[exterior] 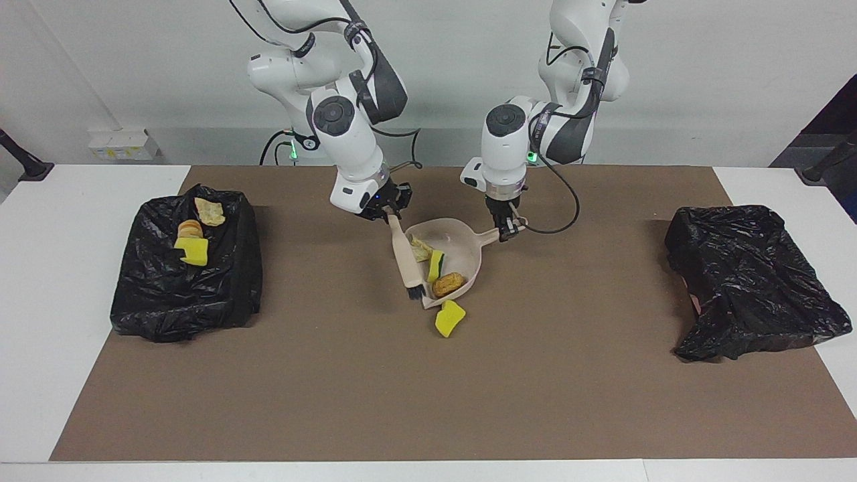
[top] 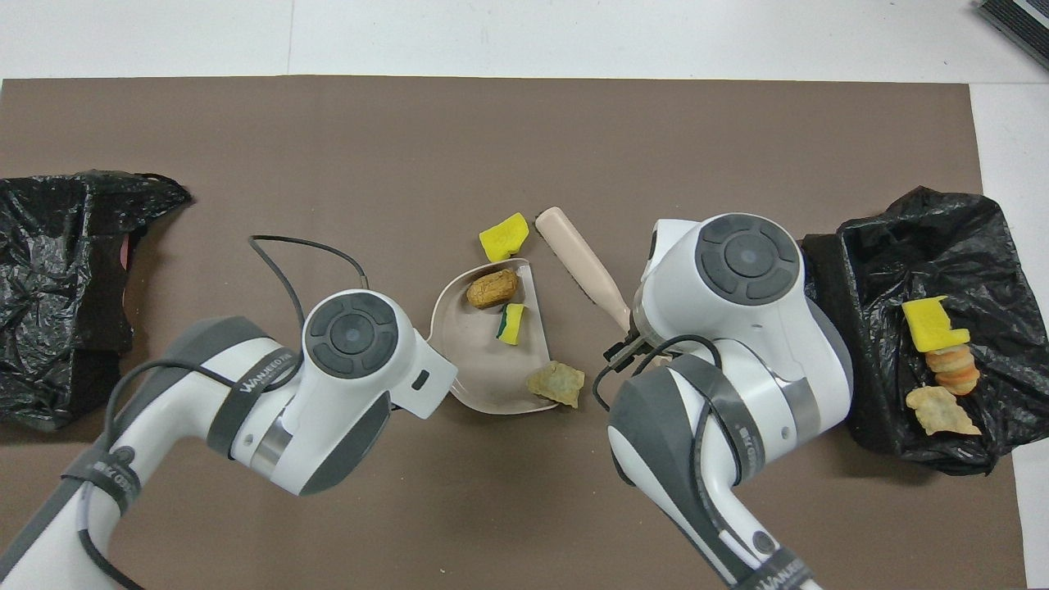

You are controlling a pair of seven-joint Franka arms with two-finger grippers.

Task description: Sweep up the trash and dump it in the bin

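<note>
The brush (exterior: 406, 262) is gripped in the right gripper (exterior: 386, 213), the dustpan (exterior: 458, 249) handle in the left gripper (exterior: 507, 229). One yellow sponge piece (exterior: 449, 318) is left just outside the dustpan's mouth, beside the bristles.

Both grippers (exterior: 387, 215) (exterior: 507, 231) clamped (arms bent)

white worktop (exterior: 80, 402) under a brown mat (exterior: 535, 388) — on the mat two black bin bags (exterior: 187, 288) (exterior: 750, 281), a dustpan (exterior: 455, 251), a yellow sponge scrap (exterior: 448, 318).
</note>
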